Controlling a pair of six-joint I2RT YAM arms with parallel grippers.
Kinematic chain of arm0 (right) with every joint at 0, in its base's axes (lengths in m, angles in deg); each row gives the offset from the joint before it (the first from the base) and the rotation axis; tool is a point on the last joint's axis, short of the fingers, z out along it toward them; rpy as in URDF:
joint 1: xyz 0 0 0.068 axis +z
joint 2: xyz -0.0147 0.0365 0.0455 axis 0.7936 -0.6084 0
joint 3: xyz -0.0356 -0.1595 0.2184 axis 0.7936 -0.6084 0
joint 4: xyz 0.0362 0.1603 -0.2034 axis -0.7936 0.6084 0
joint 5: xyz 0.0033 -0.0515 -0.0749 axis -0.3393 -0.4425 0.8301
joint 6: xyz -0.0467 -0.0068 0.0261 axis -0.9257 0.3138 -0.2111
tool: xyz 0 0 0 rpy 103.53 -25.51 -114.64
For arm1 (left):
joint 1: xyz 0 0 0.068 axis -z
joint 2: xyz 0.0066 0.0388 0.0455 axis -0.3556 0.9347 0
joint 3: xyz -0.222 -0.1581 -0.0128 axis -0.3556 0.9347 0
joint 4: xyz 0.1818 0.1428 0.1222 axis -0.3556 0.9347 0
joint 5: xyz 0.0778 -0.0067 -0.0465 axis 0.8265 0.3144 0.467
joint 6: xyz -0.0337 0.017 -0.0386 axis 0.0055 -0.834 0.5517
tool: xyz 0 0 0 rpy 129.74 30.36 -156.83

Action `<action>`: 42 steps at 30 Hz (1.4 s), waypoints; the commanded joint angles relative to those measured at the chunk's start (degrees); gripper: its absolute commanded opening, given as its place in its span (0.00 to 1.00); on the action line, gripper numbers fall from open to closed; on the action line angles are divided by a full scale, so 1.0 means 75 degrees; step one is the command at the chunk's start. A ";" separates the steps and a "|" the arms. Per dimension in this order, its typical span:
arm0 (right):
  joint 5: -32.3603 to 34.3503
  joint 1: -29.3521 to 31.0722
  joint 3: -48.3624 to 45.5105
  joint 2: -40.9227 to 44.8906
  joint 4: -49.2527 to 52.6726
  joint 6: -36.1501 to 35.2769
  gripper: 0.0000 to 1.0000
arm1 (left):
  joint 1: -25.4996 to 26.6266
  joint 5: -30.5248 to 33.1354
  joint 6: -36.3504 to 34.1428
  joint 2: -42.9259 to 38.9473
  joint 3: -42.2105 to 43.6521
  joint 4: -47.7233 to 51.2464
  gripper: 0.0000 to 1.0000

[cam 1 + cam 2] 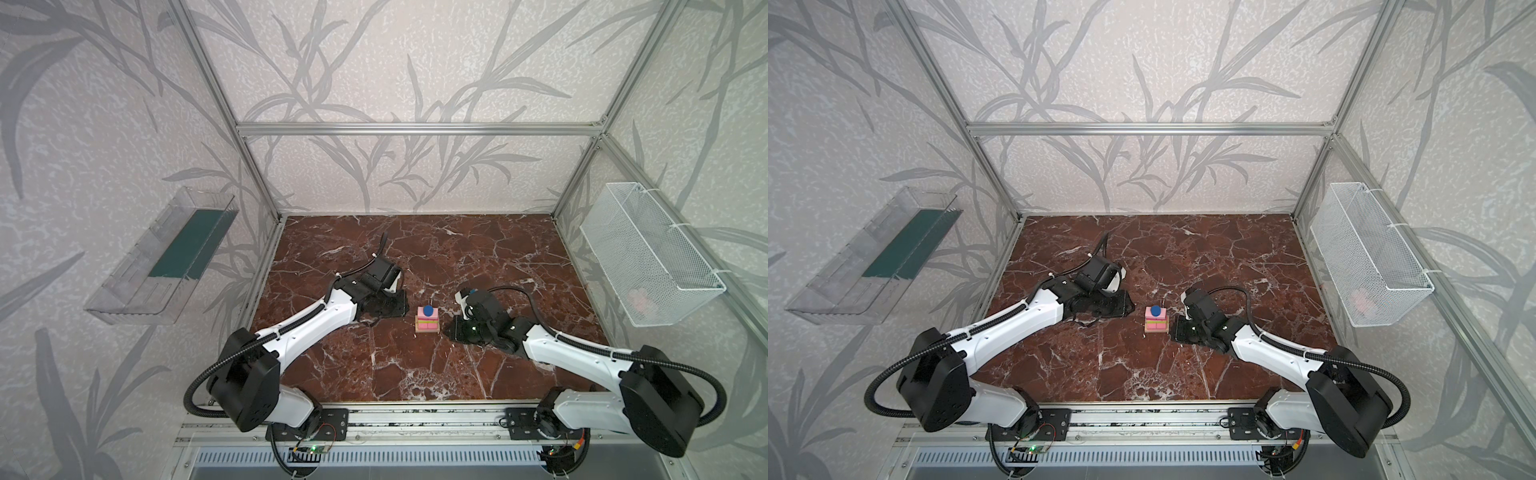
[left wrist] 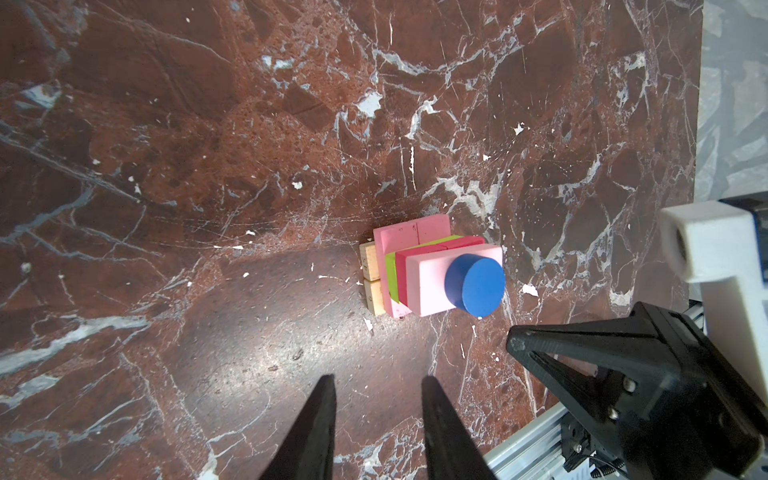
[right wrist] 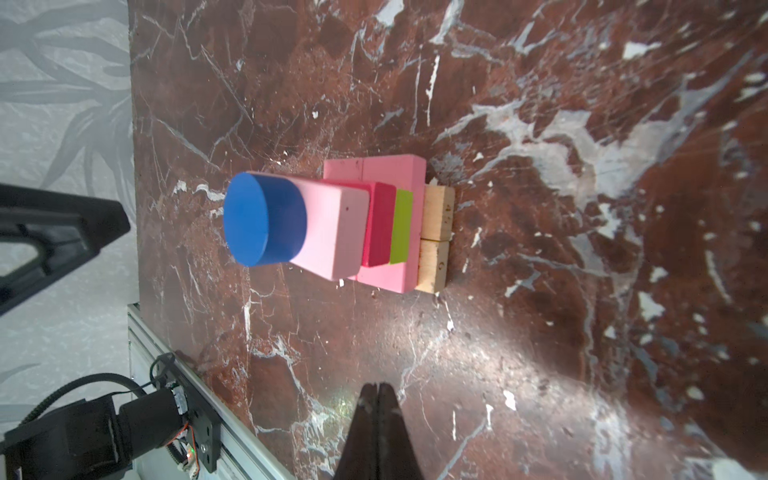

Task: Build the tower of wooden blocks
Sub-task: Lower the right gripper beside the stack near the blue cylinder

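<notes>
Looks finished: tower [image 1: 428, 320] standing mid-worktop [image 1: 415, 374] in both top views, whole and upright. Reads, bottom up, as two tan bars [image 3: 436, 216] side by side, two pink bars [image 3: 386, 166] laid across them, then a green bar [image 3: 402, 226], red cubes [image 3: 380, 224], one more pink bar [image 3: 336, 232] and a blue disc [image 3: 249, 224] capping the lot. Sits fairly square, no lean to speak of, upper layers narrower than the base. Nothing loose lying about on the worktop. Nothing left to place, by the look of things; at most a nudge from the right arm to straighten the stack.

On to the tools. Left tool [image 2: 378, 384]: parted a little, narrow gap, holding nothing. Hovers on the tower's left, near but clear of contact, aimed at bare worktop short of the tan bars. Right tool [image 3: 378, 390]: pinched fully shut, empty as well. Hovers on the tower's right, near, not touching, pointing toward the base. So: tower squarely between the two tools, flanked on both sides, touched by neither. Biggest worry from here, a stray nudge to that disc or the top pink bar, both perched high and probably easy to knock.
</notes>
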 commanded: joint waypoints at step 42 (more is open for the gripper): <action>0.0090 0.0086 -0.0150 -0.0701 -0.1636 0.0686 0.00 | -0.0034 0.0025 -0.0097 -0.0040 -0.0074 0.0177 0.34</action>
